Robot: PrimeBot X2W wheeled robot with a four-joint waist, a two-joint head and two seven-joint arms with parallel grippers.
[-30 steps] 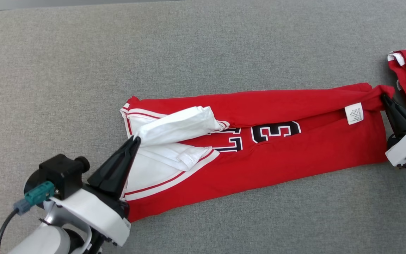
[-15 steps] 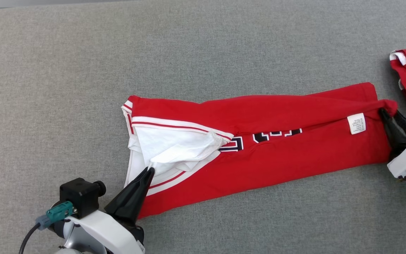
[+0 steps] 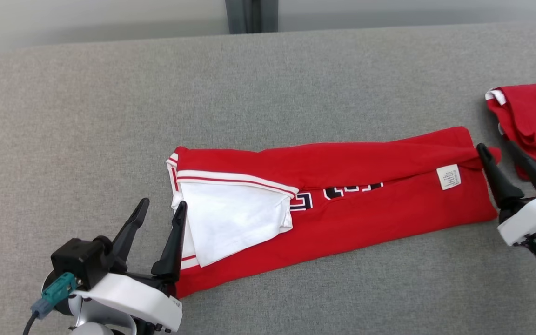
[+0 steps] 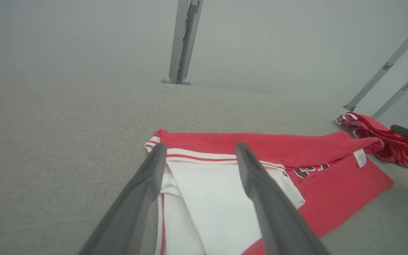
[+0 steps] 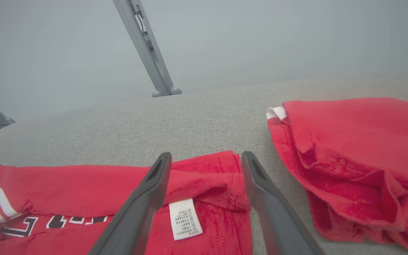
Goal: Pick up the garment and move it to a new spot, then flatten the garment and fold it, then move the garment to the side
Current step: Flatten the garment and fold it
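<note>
The garment (image 3: pixel 365 209) is a red jersey with white trim and dark numerals, lying as a long folded strip across the grey cushion (image 3: pixel 110 116). Its white sleeve (image 3: pixel 231 223) lies flat at the left end. My left gripper (image 3: pixel 163 204) is open at that end, its inner finger at the edge of the white cloth and nothing pinched. The left wrist view shows the left gripper (image 4: pixel 200 147) over the white panel. My right gripper (image 3: pixel 496 148) is open at the right end, with the garment's red corner lying loose between its fingers. The right wrist view shows the right gripper (image 5: pixel 207 156) over the garment (image 5: pixel 83 187) near its white tag (image 5: pixel 185 219).
A second red garment (image 3: pixel 533 116) lies bunched at the right edge, close to my right gripper, and shows as a red heap (image 5: pixel 349 148) in the right wrist view. A grey post (image 3: pixel 251 16) stands behind the cushion's far edge.
Both grippers have opened and let go of the garment, and the white sleeve now lies flat while the red corner is still rumpled. The head camera has tilted up, showing the far edge.
</note>
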